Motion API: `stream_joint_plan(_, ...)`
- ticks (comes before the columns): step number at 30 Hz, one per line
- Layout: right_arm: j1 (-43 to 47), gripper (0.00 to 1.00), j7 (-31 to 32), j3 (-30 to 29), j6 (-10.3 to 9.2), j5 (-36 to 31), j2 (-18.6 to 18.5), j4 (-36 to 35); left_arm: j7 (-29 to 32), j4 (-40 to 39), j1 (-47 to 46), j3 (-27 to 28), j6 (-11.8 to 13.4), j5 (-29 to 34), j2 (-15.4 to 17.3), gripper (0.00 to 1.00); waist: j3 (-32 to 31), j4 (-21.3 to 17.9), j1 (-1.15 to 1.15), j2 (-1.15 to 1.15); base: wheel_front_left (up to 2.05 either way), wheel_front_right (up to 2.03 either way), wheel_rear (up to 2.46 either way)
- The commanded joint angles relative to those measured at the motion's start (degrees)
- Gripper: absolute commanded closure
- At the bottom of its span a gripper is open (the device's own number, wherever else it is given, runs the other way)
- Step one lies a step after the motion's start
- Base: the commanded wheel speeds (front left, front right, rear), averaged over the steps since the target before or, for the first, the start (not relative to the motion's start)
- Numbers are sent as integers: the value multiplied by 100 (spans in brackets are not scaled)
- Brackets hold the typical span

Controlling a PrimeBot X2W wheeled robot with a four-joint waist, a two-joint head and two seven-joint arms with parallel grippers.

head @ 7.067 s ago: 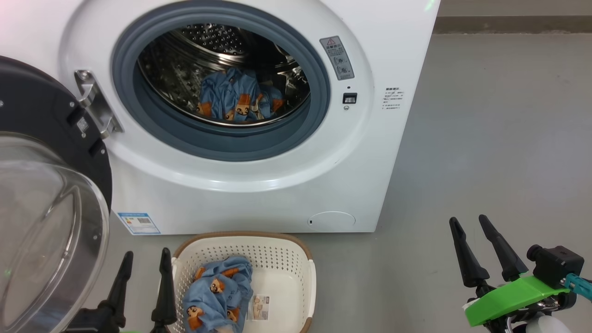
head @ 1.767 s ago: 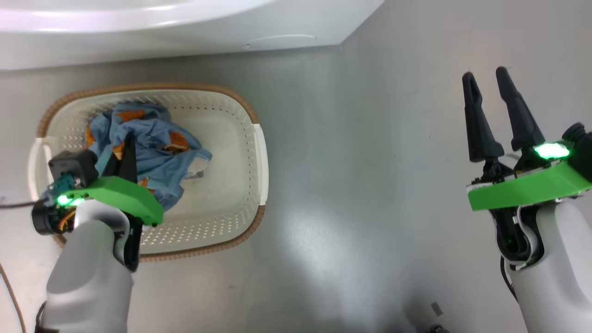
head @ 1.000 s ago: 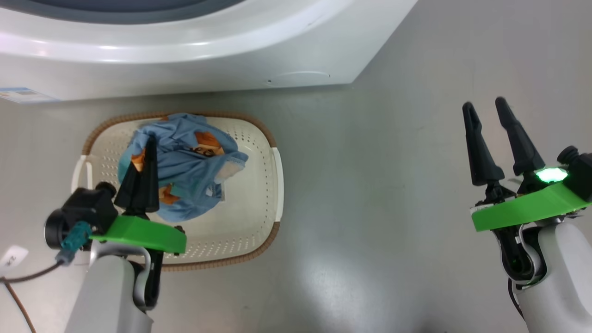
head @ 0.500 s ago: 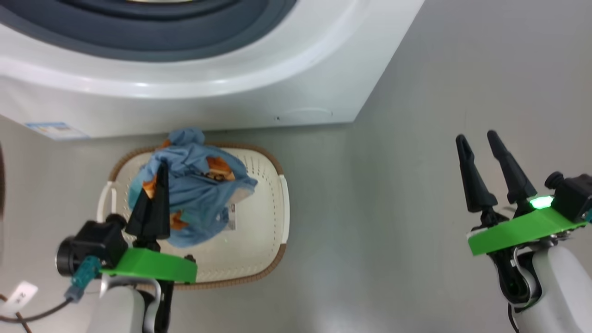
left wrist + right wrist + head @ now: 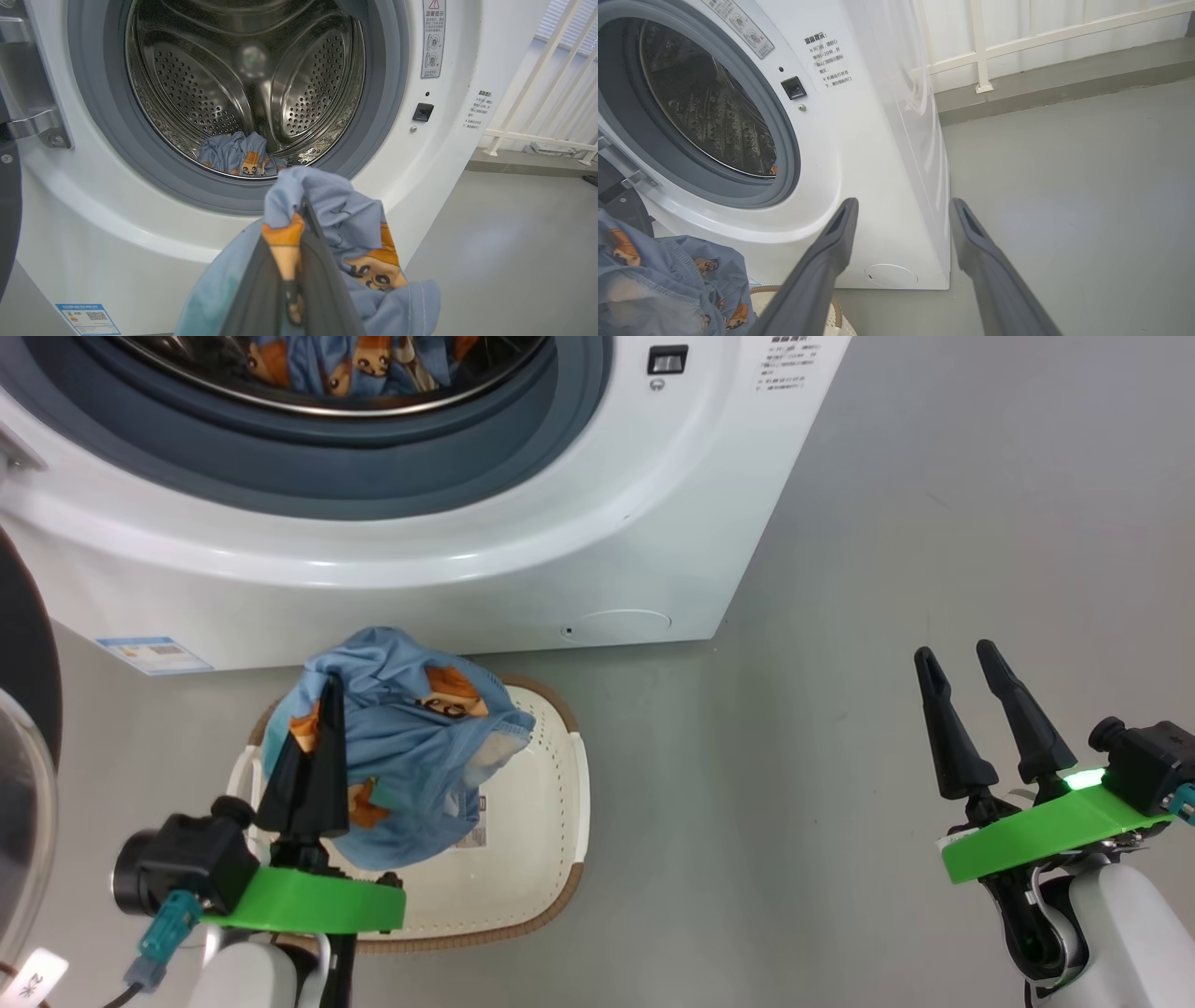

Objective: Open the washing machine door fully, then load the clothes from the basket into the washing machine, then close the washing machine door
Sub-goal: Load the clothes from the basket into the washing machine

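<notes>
The big white boxy front-loading washing machine [image 5: 579, 523] is seen with its drum mouth uncovered, so the first step is judged as done. Its large round door with the glossy black rim and the clear glass bowl [image 5: 23, 653] is swung out at the left edge of the head view, well apart from the opening. Whether it is opened to the full cannot be told, because it is cut by that edge.

The small cream-white perforated plastic basket with the brown rim [image 5: 551, 784] is placed on the grey floor [image 5: 840, 616] just before the machine. Its bare bottom is shown on the right part, and the left part is hidden under hanging cloth.

A first garment, of light-blue fabric printed with orange-brown cartoon figures [image 5: 240, 156], is already laid in the perforated steel drum [image 5: 299, 84]. A second garment of the same print [image 5: 420, 747] is pinched by the left tool [image 5: 322, 709], whose fingers are pressed together on the cloth. It is held above the basket and below the drum mouth. The right tool [image 5: 953, 658] stands wide with nothing in it, well apart to the right.

The loading is judged as about half done. The second garment is to be put in, and the door is to be closed after that.

Counted: one washing machine, one door, one basket, two garments, two tools.
</notes>
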Motion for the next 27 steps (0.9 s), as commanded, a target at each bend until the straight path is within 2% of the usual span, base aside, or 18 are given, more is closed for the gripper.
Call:
stream_joint_plan(1, 116, 0, -26, 114, 52, -17, -14, -107, -53, -195, 86, 176, 36, -41, 98, 100, -55, 0, 0, 0, 0, 0, 0)
stream_joint_plan(14, 338, 0, -26, 100, 52, -45, 77, 11, 61, -340, 446, 223, 113, -200, 160, 100, -635, 17, 0, 0, 0, 0, 0)
stream_joint_plan(27, 437, 0, -26, 117, 52, -40, 76, 69, 136, -511, 639, 244, 177, -341, 182, 100, -908, 33, 0, 0, 0, 0, 0)
